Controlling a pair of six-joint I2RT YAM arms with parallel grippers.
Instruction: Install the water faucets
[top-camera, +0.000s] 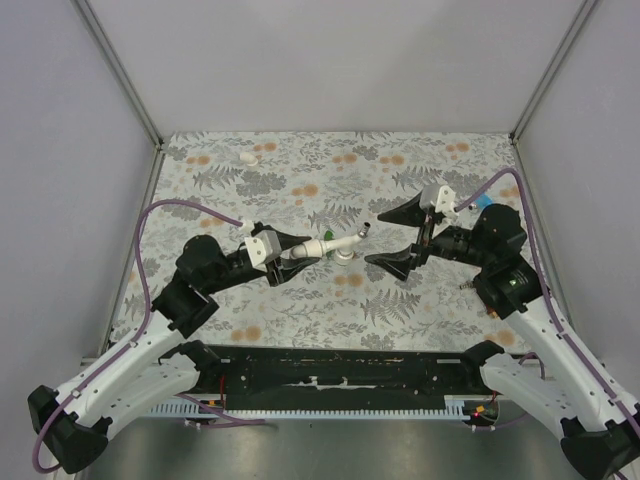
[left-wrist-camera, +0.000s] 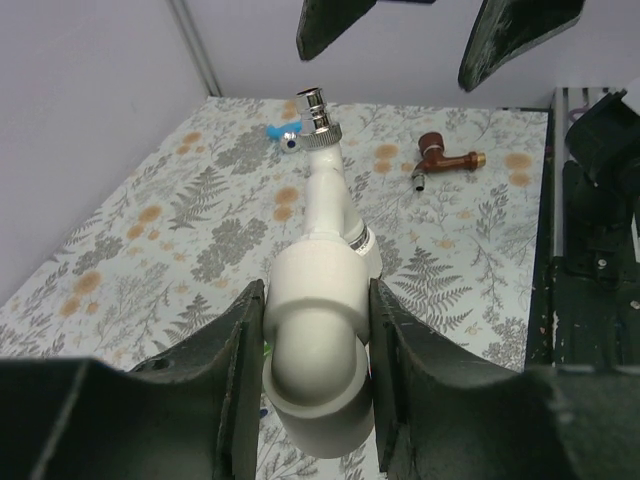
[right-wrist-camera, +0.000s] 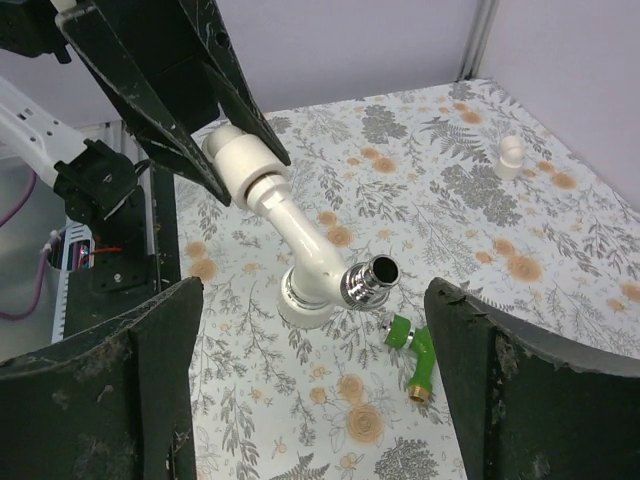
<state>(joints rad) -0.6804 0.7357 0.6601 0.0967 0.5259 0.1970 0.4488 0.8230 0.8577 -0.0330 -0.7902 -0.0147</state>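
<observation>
Top external: fern-print table (top-camera: 300, 312), plain lilac walls (top-camera: 330, 60), white faucet (top-camera: 342, 242) above it.

A tablecloth (top-camera: 300, 190) printed with grey ferns and orange blossoms spreads beneath and well beyond the left fingers (left-wrist-camera: 232, 400). Plain pale-lilac walls (top-camera: 330, 60) stand behind and on both sides (aluminium posts (top-camera: 120, 78) at the far corners). The light is even, the shadows soft.

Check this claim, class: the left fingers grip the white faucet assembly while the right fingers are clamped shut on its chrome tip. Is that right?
No. The left fingers do grip the white faucet assembly, but the right fingers stand wide open, not touching its chrome tip; the right wrist view shows it.
</observation>
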